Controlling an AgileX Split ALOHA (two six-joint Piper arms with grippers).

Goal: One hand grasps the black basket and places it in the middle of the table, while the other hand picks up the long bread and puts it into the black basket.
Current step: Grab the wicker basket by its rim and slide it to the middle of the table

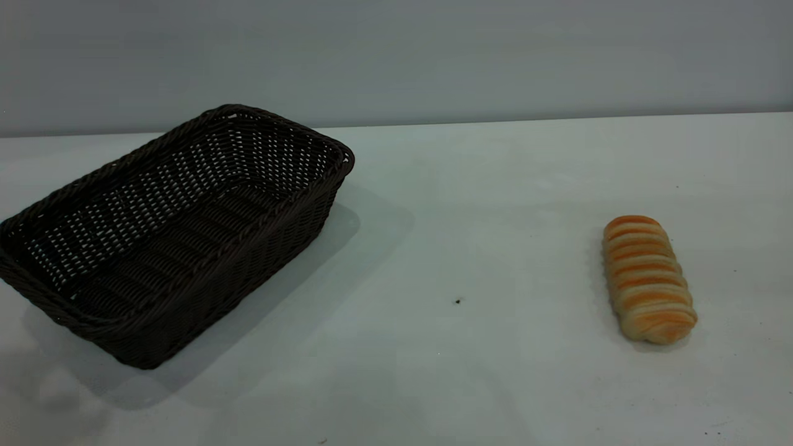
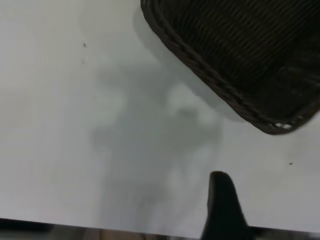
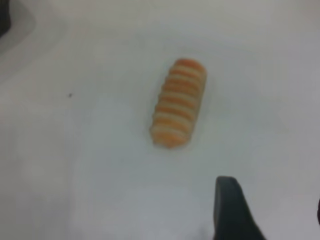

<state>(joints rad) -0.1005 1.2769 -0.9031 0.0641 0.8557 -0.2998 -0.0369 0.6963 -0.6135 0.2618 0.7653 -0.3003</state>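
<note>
The black basket [image 1: 248,248] stands empty on the left part of the table [image 1: 471,204], set at an angle. The long bread [image 1: 647,279] lies on the right part of the table, far from the basket. Neither gripper shows in the exterior view. In the left wrist view, my left gripper [image 2: 272,187] hangs open and empty above bare table, short of the basket's corner [image 2: 200,65]; only one finger [image 2: 222,200] shows. In the right wrist view, my right gripper [image 3: 272,195] is open and empty above the table, short of the bread [image 3: 178,102].
A grey wall runs behind the table's far edge [image 1: 557,119]. A small dark speck [image 1: 458,301] lies on the table between basket and bread. The table's near edge [image 2: 125,226] shows in the left wrist view.
</note>
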